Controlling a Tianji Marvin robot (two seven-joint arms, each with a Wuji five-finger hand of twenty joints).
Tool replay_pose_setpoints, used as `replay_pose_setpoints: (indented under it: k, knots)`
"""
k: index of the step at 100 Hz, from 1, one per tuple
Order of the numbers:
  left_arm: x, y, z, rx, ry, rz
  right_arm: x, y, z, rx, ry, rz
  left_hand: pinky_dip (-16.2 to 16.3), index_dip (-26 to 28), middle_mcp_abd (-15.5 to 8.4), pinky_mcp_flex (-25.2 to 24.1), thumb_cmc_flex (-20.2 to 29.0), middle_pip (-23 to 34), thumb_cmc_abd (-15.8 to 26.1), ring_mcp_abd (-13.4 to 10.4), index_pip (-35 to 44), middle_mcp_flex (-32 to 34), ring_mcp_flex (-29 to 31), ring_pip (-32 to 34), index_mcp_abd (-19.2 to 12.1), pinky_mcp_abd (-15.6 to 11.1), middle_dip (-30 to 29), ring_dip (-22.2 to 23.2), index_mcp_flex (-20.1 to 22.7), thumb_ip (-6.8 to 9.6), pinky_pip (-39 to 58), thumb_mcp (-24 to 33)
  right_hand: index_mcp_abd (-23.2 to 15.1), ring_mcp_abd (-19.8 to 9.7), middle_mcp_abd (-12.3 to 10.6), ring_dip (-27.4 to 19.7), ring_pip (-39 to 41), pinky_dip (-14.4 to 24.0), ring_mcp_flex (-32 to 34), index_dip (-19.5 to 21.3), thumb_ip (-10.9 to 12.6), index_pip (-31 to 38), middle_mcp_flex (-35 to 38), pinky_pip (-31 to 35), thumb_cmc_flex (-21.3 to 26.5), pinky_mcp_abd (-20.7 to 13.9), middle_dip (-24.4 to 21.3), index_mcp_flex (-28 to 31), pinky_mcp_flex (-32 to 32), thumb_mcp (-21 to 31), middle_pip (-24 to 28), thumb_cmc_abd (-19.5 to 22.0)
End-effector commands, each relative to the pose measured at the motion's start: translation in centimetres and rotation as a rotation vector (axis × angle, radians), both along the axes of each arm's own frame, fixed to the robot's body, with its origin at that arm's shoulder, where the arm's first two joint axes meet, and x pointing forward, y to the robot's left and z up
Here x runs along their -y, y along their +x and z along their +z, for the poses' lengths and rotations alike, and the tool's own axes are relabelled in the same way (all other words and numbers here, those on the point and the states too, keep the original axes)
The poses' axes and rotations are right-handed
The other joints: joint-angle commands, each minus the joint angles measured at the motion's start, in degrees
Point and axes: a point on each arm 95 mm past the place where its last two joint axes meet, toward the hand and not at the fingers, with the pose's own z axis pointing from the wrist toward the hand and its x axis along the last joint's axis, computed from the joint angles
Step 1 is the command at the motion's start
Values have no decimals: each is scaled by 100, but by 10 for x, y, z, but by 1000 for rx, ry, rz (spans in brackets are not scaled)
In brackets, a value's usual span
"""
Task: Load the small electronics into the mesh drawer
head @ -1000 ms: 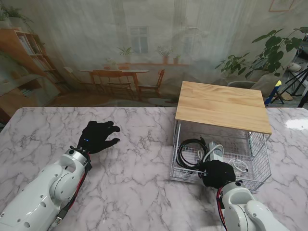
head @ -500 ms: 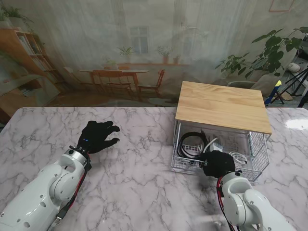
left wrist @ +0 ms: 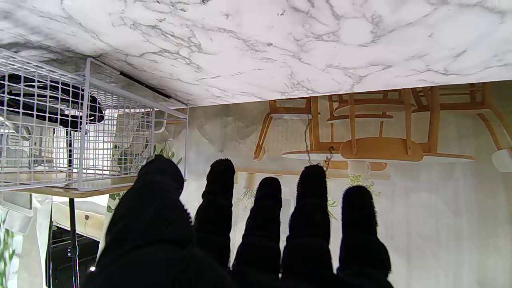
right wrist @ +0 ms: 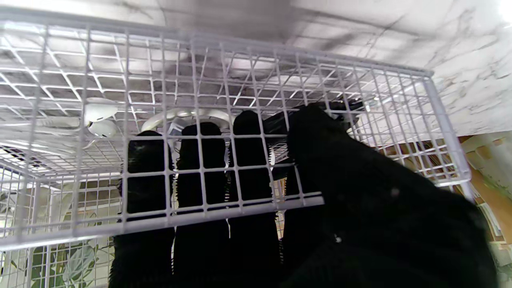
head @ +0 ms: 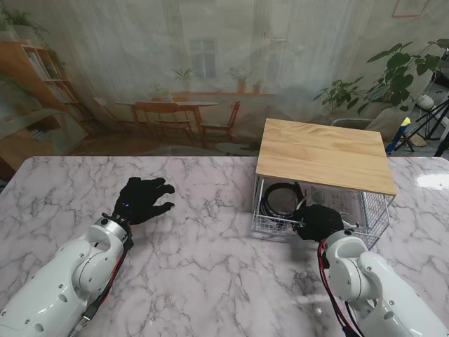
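Observation:
The white mesh drawer (head: pixel 374 221) sits under a wooden top (head: pixel 326 154) on the right of the table and sticks out only a little. Inside lie a black coiled cable (head: pixel 280 199), a white cable loop (right wrist: pixel 188 116) and a small white device (right wrist: pixel 100 120). My right hand (head: pixel 319 221) is shut on the drawer's front wall (right wrist: pixel 200 212): the fingers (right wrist: pixel 200 168) reach inside the mesh and the thumb stays outside. My left hand (head: pixel 142 199) is held open above the marble at the left, holding nothing. The drawer (left wrist: pixel 88 120) is off to the side of it.
The marble table (head: pixel 203 267) stretches between the two arms. The wooden top's white wire frame (head: pixel 386 203) surrounds the drawer. Behind the table's far edge hangs a printed backdrop with chairs and plants.
My right hand has moved away from me with the drawer's front wall, and the drawer has slid back under the wooden top. The left arm has not moved.

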Motion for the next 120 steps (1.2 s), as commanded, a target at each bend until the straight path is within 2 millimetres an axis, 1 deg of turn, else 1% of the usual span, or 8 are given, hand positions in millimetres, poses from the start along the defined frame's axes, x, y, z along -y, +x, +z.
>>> replay_pose_setpoints:
  k: [1, 41, 99, 110, 115, 117, 118, 120]
  knots:
    - [0, 1, -3, -16, 12, 3, 8, 11, 7, 31, -26, -19, 114, 4, 107, -110, -27, -96, 187, 82, -61, -90, -198, -168, 98, 211, 38, 12, 100, -141, -167, -54, -446, 81, -105, 122, 694, 93, 126, 293, 345, 319, 42, 66, 544, 41, 36, 281, -22, 720, 123, 626]
    - [0, 1, -3, -14, 18, 1, 14, 36, 4, 50, -33, -28, 119, 7, 103, -110, -35, -95, 193, 78, -58, -87, -195, -166, 91, 213, 38, 12, 103, -144, -173, -57, -523, 24, -176, 261, 693, 93, 14, 297, 353, 331, -15, -21, 552, -8, -16, 231, -67, 646, 81, 677]
    - [0, 1, -4, -15, 28, -2, 26, 69, -6, 75, -41, -62, 122, 0, 96, -114, -40, -100, 197, 80, -66, -93, -198, -167, 90, 216, 36, 10, 101, -145, -179, -57, -648, -98, -274, 594, 712, 75, -177, 494, 352, 544, -126, -134, 574, -112, -111, 235, -142, 605, 47, 713]
    - [0, 2, -4, -14, 31, -3, 26, 71, -9, 68, -40, -66, 121, 0, 100, -116, -40, -100, 198, 81, -65, -95, -204, -170, 86, 216, 36, 9, 99, -146, -182, -58, -660, -118, -254, 694, 680, 56, -355, 476, 346, 495, -258, -215, 569, -138, -176, 167, -265, 563, -44, 737]
    - [0, 2, -4, -14, 32, -3, 26, 70, -10, 59, -47, -64, 120, 0, 101, -118, -43, -99, 203, 85, -67, -92, -202, -170, 97, 216, 36, 9, 96, -146, -184, -60, -658, -95, -175, 789, 404, 98, -714, 351, 377, 438, -629, -332, 552, -84, -179, -25, -608, 354, -196, 820]
    - [0, 2, -4, -15, 32, -3, 26, 70, -10, 52, -49, -62, 120, -2, 102, -116, -45, -99, 202, 88, -68, -91, -200, -169, 94, 212, 36, 9, 97, -146, -183, -60, -620, -47, -80, 631, 124, 132, -972, 276, 405, 437, -936, -420, 505, -29, -154, -261, -899, 169, -240, 960]
    - [0, 2, -4, -15, 32, -3, 26, 70, -10, 47, -50, -61, 120, -2, 106, -117, -46, -99, 205, 88, -68, -91, -201, -169, 97, 211, 36, 9, 99, -146, -184, -60, -608, -27, -50, 351, 59, 180, -1109, 191, 446, 487, -1073, -479, 490, -8, -177, -375, -1025, 44, -225, 1033]
    - [0, 2, -4, -15, 32, -3, 26, 69, -11, 36, -52, -58, 120, -1, 101, -117, -31, -99, 196, 90, -67, -93, -206, -170, 94, 212, 36, 9, 99, -144, -184, -54, -574, 9, 3, 28, -145, 219, -1357, 97, 460, 531, -1357, -585, 469, 38, -193, -620, -1281, -195, -211, 1145]
